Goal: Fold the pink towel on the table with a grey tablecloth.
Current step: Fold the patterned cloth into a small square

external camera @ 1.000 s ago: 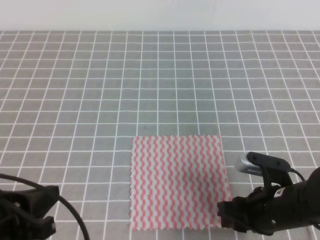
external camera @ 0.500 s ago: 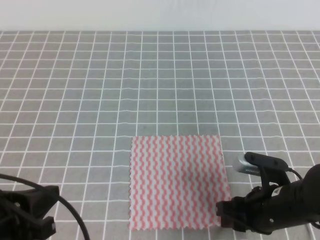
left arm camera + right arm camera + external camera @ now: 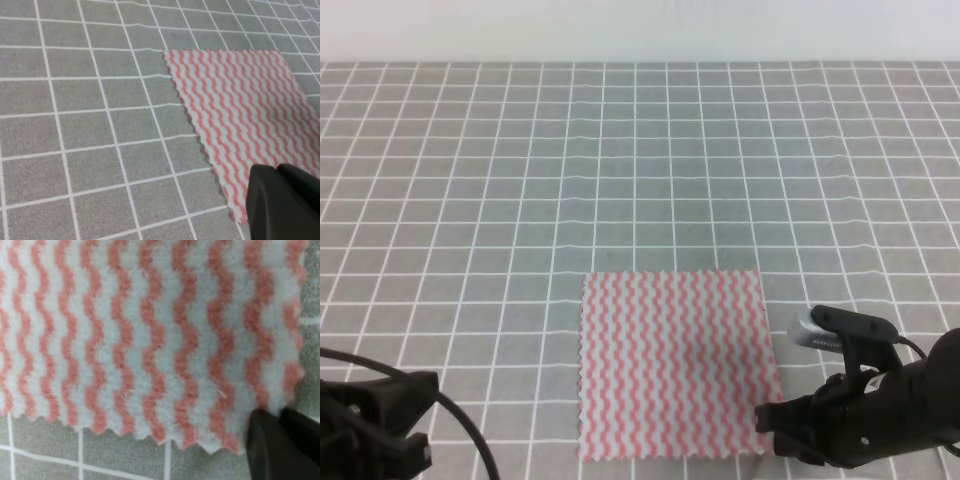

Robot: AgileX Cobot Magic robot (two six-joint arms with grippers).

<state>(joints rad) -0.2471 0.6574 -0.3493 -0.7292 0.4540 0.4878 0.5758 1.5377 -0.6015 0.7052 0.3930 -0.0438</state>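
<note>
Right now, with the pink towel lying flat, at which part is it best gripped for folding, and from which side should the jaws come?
Probably at the near right corner of the pink towel, approached from the right near edge, where the right gripper already sits. The towel lies thin and flat on the grey tablecloth, so only an edge or corner offers anything to pinch.

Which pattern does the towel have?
The towel has pink-red and white wavy stripes with a serrated edge; the right wrist view shows it best.
</note>
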